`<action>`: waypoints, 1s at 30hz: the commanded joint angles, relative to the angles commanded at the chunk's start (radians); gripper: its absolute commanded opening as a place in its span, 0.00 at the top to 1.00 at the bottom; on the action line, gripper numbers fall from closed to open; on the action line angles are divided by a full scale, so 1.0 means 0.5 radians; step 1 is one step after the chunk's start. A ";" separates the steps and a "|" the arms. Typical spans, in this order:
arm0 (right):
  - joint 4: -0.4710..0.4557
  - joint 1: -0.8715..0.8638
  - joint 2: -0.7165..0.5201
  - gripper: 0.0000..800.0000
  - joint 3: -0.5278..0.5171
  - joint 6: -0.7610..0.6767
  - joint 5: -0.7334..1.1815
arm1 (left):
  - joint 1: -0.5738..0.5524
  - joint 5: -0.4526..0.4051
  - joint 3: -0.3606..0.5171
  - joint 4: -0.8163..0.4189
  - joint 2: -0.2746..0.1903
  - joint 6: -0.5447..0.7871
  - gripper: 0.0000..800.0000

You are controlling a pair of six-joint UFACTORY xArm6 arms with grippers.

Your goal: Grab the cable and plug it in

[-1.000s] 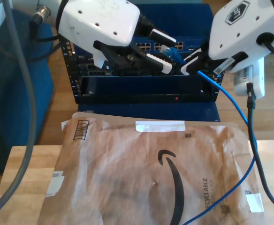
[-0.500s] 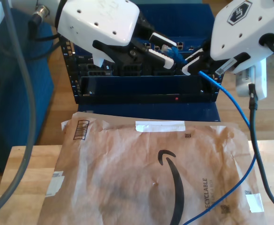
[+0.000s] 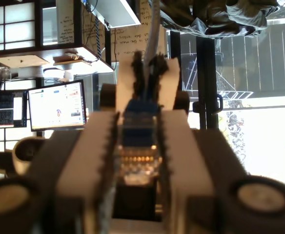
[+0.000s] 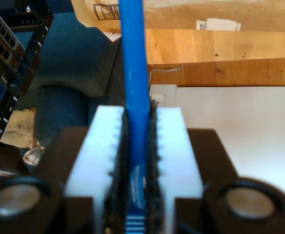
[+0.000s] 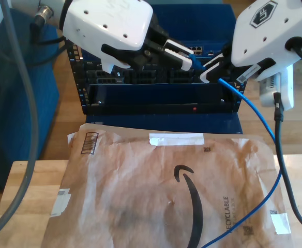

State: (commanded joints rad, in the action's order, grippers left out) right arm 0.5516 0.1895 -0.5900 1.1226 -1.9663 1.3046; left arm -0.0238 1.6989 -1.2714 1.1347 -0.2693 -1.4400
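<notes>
The bright blue cable [image 5: 254, 111] runs from the table's front edge up to the two grippers in front of the rack [image 5: 156, 98]. My first gripper [image 5: 188, 57], on the arm at the exterior view's left, is shut on the cable's plug [image 3: 138, 146], whose gold contacts face the wrist camera. My second gripper [image 5: 213, 70], on the arm at the exterior view's right, is shut on the cord [image 4: 135, 73] a short way behind the plug. Its white fingers [image 3: 169, 83] show just beyond the plug. A row of ports [image 5: 200, 50] sits behind both grippers.
A large brown paper mailer [image 5: 166, 191] covers most of the wooden table [image 5: 21, 191]. A thick black cable [image 5: 280, 155] hangs down at the exterior view's right. The white piece there is part of the second arm's wrist.
My first gripper has turned and shifted up toward the exterior view's right, carrying the plug closer to my second gripper. The second arm has barely moved.
</notes>
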 joint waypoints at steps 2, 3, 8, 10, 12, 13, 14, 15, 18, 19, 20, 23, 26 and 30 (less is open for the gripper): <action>0.000 -0.003 0.000 0.98 0.000 -0.003 0.000 | 0.000 0.000 0.000 0.000 0.000 0.000 0.99; 0.000 -0.003 0.000 0.93 0.000 0.000 0.000 | 0.000 0.003 0.000 -0.003 0.000 0.000 0.99; 0.003 0.000 0.000 0.19 0.006 0.028 0.003 | 0.000 0.018 -0.003 -0.003 0.000 -0.006 1.00; 0.000 0.000 -0.012 0.00 0.012 0.046 0.003 | 0.000 0.025 -0.009 -0.006 0.003 -0.009 1.00; 0.000 0.003 -0.061 0.00 0.009 0.046 0.000 | 0.003 0.025 -0.012 -0.006 0.006 -0.018 1.00; -0.003 0.003 -0.061 0.00 0.012 0.049 0.000 | 0.003 0.025 -0.015 -0.006 0.009 -0.046 1.00; 0.000 0.003 -0.061 0.00 0.015 0.049 0.000 | 0.003 0.028 -0.018 -0.009 0.009 -0.089 1.00; 0.000 0.000 -0.061 0.00 0.012 0.049 0.000 | 0.006 0.034 -0.018 -0.003 0.012 -0.141 1.00; -0.006 0.003 -0.061 0.00 0.012 0.123 0.003 | 0.012 0.178 -0.021 0.003 0.046 -0.288 1.00; -0.006 0.003 -0.058 0.00 0.012 0.196 0.003 | 0.012 0.233 -0.037 0.015 0.074 -0.347 1.00; -0.006 0.000 -0.058 0.00 0.015 0.276 0.003 | 0.015 0.279 -0.049 0.034 0.089 -0.408 1.00; -0.003 -0.009 -0.071 0.00 0.018 0.390 0.000 | 0.068 0.356 -0.071 0.043 0.110 -0.540 1.00; -0.006 -0.009 -0.071 0.00 0.074 0.393 0.000 | 0.104 0.402 -0.092 0.043 0.117 -0.598 1.00; -0.006 -0.012 -0.077 0.01 0.135 0.396 -0.003 | 0.141 0.420 -0.092 0.046 0.123 -0.641 1.00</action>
State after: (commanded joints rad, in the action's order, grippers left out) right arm 0.5485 0.1834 -0.6283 1.1901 -1.7683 1.3031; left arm 0.0468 1.9091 -1.3174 1.1577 -0.2079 -1.7607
